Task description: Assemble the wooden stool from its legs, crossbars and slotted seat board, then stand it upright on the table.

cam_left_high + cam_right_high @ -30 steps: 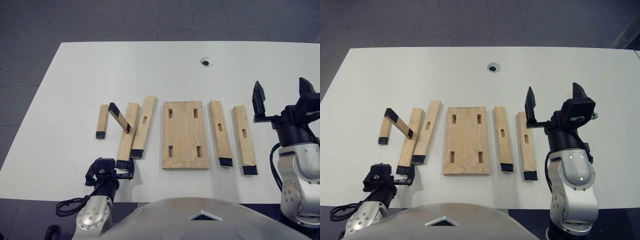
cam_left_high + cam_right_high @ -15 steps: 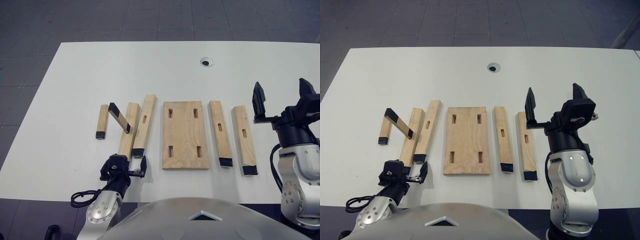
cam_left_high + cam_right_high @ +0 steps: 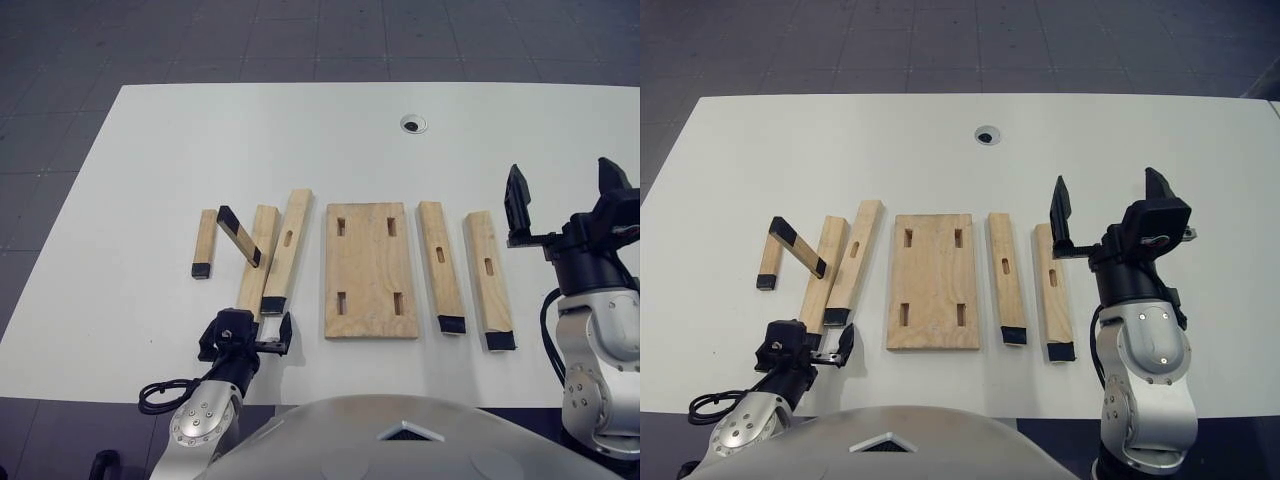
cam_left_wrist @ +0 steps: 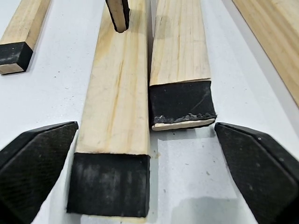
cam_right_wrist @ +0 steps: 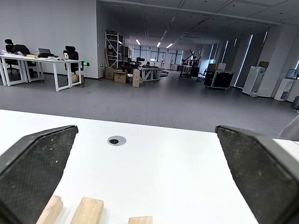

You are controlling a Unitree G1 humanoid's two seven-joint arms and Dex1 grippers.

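Note:
The slotted seat board (image 3: 370, 270) lies flat at mid table. Two legs (image 3: 440, 265) (image 3: 488, 278) lie to its right, two more (image 3: 287, 252) (image 3: 257, 262) to its left. A short crossbar (image 3: 204, 242) lies farthest left, and a black-tipped crossbar (image 3: 238, 235) stands up out of the nearest leg's slot. My left gripper (image 3: 248, 335) is open at the near ends of the left legs. One leg's black foot (image 4: 110, 182) sits between its fingers (image 4: 32, 158); the other foot (image 4: 180, 100) lies just ahead. My right gripper (image 3: 565, 200) hangs open above the table, right of the outermost leg.
A round cable hole (image 3: 411, 123) sits at the far middle of the white table (image 3: 150, 150). The table's near edge runs just behind my left gripper, where a black cable (image 3: 160, 392) loops off the arm. Bare tabletop lies beyond the parts.
My left gripper has slid to the right and slightly forward, from beside the leftmost leg's foot to straddling it. The right arm and the wooden parts have not moved.

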